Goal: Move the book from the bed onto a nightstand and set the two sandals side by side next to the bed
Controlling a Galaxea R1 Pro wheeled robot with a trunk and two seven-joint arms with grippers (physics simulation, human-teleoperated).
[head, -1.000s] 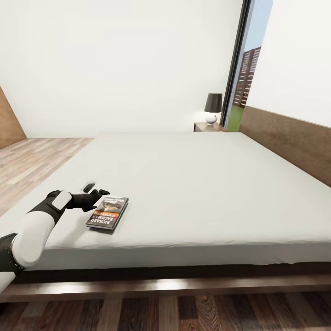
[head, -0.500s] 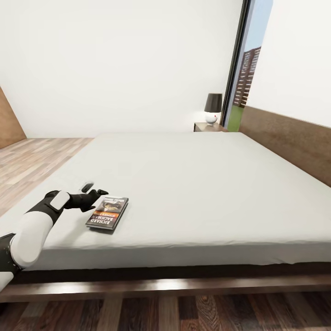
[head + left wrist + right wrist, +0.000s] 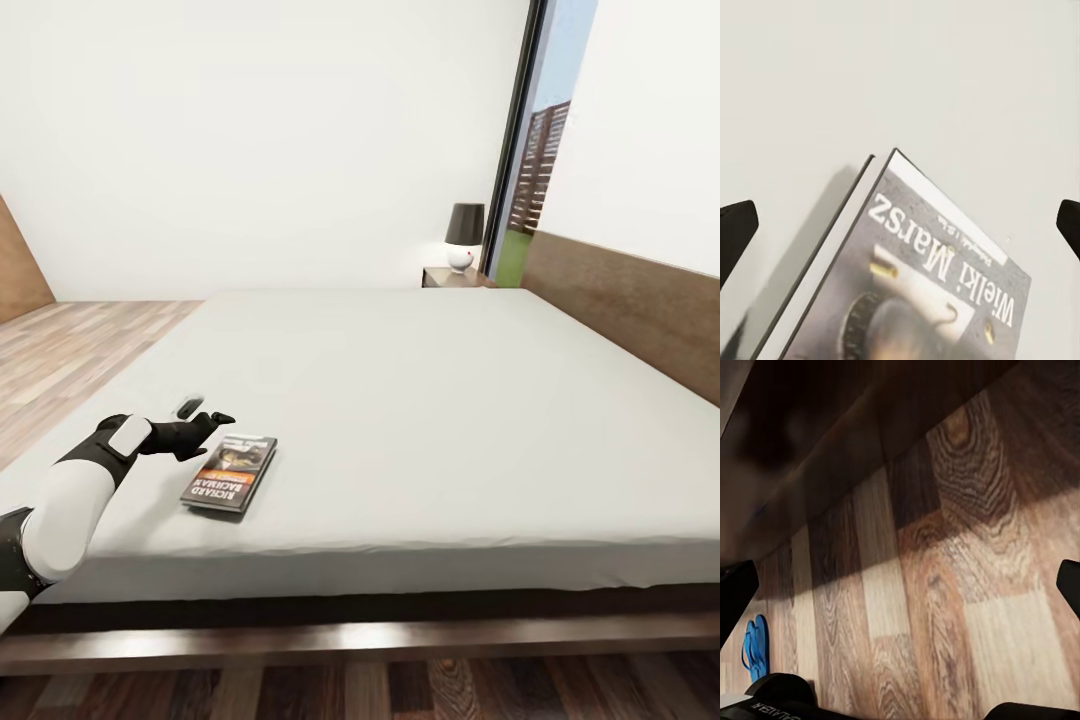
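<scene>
The book (image 3: pixel 230 472) lies flat on the grey mattress of the bed (image 3: pixel 420 400), near its front left edge. My left gripper (image 3: pixel 206 412) hovers open just beyond the book's far left corner, touching nothing. In the left wrist view the book (image 3: pixel 930 285) fills the space below the gripper (image 3: pixel 900 225), whose dark fingertips (image 3: pixel 735 232) stand wide apart. A blue sandal (image 3: pixel 754 649) lies on the wood floor near the bed frame in the right wrist view. My right gripper (image 3: pixel 900 589) is open above that floor. A nightstand (image 3: pixel 452 277) with a lamp (image 3: pixel 463 236) stands at the bed's far corner.
The dark wooden bed frame (image 3: pixel 400 635) runs along the front, and the headboard (image 3: pixel 620 300) along the right. Light wood floor (image 3: pixel 70 350) lies left of the bed. A tall black-framed window (image 3: pixel 530 150) rises behind the nightstand.
The whole head view has shifted slightly, so the camera moved. The left gripper stays open by the book's far corner. The book lies as before.
</scene>
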